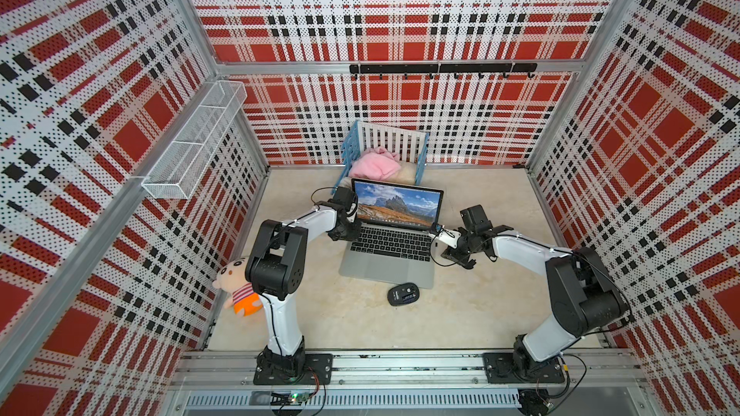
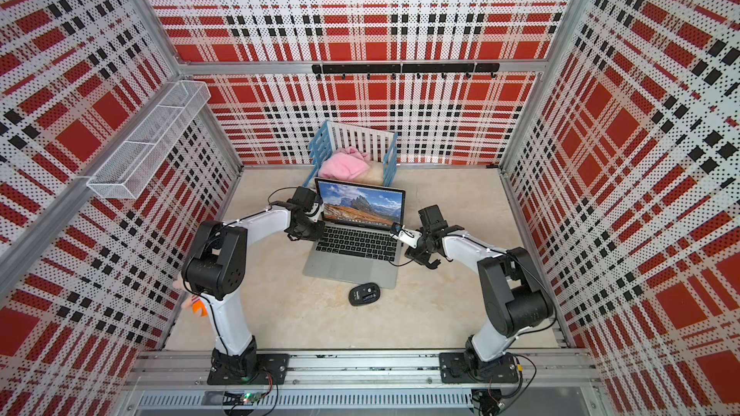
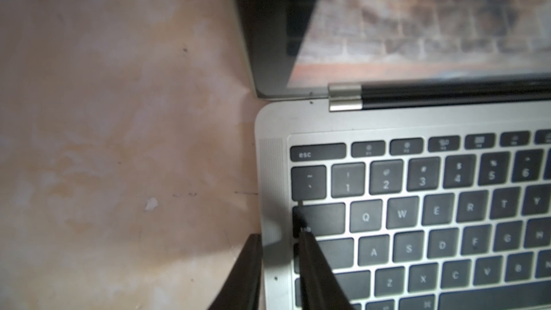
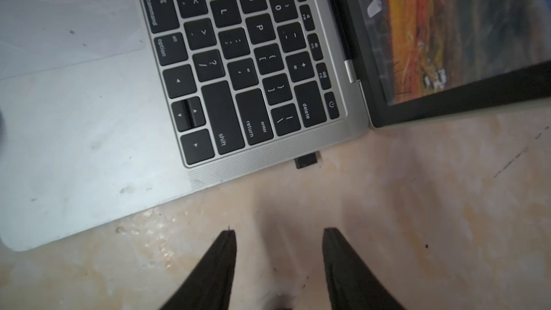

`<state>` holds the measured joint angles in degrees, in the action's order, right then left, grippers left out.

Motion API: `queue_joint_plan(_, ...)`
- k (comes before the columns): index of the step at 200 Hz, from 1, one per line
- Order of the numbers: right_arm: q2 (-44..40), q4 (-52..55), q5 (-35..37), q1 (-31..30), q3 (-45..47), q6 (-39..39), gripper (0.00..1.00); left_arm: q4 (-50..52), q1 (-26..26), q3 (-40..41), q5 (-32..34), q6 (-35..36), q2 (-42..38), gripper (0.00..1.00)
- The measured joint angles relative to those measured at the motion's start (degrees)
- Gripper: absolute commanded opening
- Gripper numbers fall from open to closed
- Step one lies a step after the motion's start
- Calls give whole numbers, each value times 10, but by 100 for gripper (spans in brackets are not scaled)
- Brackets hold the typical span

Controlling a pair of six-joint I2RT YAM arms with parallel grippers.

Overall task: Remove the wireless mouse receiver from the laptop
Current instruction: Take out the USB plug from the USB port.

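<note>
On my left, the left gripper (image 3: 278, 235) straddles the laptop (image 1: 384, 266)'s left edge by the tab key, jaws narrow; I can't tell whether they actually pinch it, and if not the laptop may slide when I pull. The wireless mouse receiver (image 4: 307, 160) is plugged into the right edge, near the spread, empty right gripper (image 4: 278, 232), which could skid off so small a stub. Behind, the slatted crib (image 1: 386, 142) holds a pink cloth (image 1: 374, 166); the wall-mounted mesh basket (image 1: 192, 146) looks empty.

From my left wrist cam: laptop (image 3: 417, 120) fills the right of the frame, bare table (image 3: 119, 114) on the left. Left gripper (image 3: 278, 234) straddles the laptop's edge at bottom center, one finger over the tab key (image 3: 325, 214).
</note>
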<state>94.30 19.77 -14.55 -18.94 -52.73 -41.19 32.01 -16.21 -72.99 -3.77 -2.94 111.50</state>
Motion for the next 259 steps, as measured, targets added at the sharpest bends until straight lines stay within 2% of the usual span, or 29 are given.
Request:
queue_joint_plan(76, 106, 27, 0, 0, -114, -79, 48, 5, -3, -5, 9, 0, 4, 25)
queue_joint_plan(177, 167, 108, -10, 1, -185, -125, 46, 9, -3, -9, 10, 0, 6, 24)
queue_joint_plan(208, 178, 128, -16, 0, -202, -135, 34, 10, -3, -10, 11, 1, 7, 23)
queue_joint_plan(229, 184, 143, -26, -1, -207, -140, 17, 11, -3, -10, 12, 2, 7, 22)
queue_joint_plan(259, 185, 147, -31, -1, -208, -139, 12, 12, -3, -11, 12, 2, 8, 21)
